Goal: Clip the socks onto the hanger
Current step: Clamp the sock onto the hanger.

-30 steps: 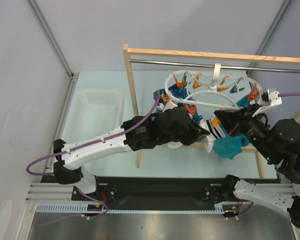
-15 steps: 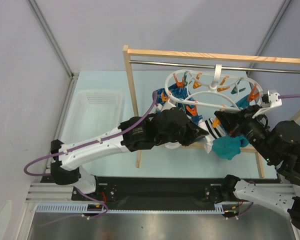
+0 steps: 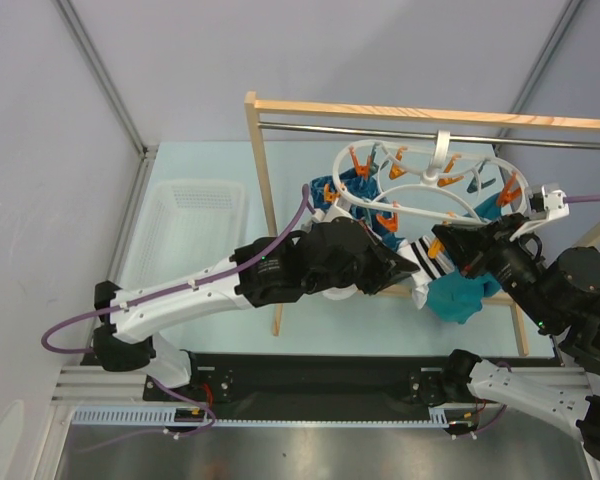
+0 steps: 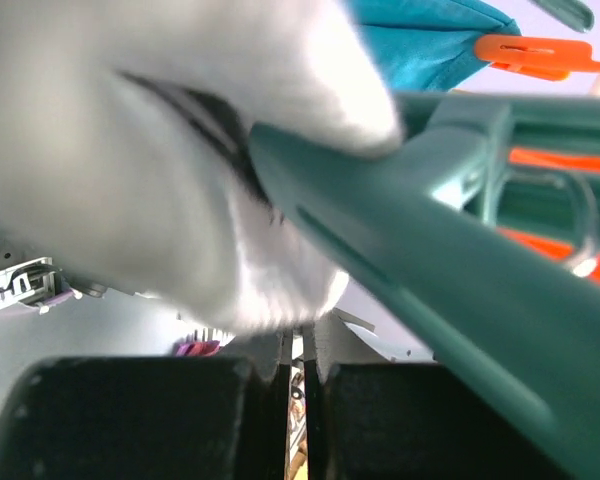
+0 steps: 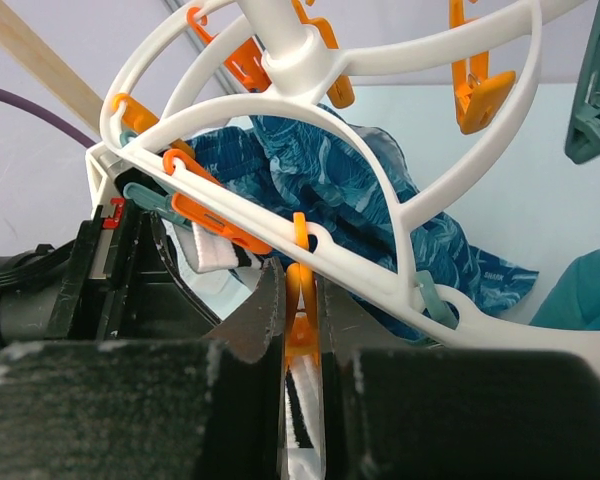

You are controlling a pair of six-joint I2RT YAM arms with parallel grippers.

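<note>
The hanger (image 3: 441, 158) has swung a little to the right since the earlier picture, and its hook now sits further along the metal rail. The left arm has shifted slightly to the left.

The left gripper (image 3: 407, 266) is closed tight. A sock (image 3: 432, 262) lies right at its tips, white with black stripes. In the left wrist view the white cloth fills the space just above the shut fingers, so we think this gripper is pinching the sock. A teal clip (image 4: 460, 260) pokes in close beside it.

The right gripper (image 5: 300, 290) is closed on an orange clip (image 5: 300, 315) that hangs from the near rim of the hanger. We think it is squeezing the clip to open its mouth.

The sock is held up just under that clip, between the two grippers. We can see its stripes below the clip in the right wrist view. We cannot tell if the cloth is inside the clip's mouth yet.

A blue patterned cloth (image 5: 350, 180) and a teal garment (image 3: 458, 295) already hang from the hanger. We also see one sock hanging by itself from a clip.

So we think the job is in the middle of the second sock. The cuff must go into the clip, and both grippers must let go. We see two socks, and the other one is already clipped.
</note>
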